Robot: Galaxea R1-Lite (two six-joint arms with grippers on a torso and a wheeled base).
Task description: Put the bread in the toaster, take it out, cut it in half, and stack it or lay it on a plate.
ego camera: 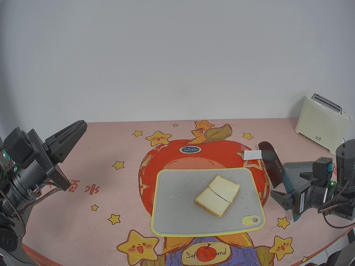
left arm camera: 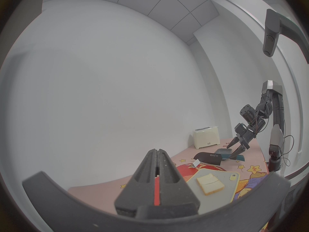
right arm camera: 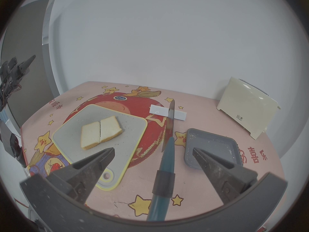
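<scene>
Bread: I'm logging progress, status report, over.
Left end effector shut; right end effector open over knife. Bread cut in two on cutting board. Knife lies between cutting board and plate.

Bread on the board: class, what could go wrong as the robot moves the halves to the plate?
1. The knife lies between the board and the plate, under the open right gripper; a carried half or the arm could knock it.
2. The two bread halves lie touching along the cut, so gripping one may drag the other.
</scene>
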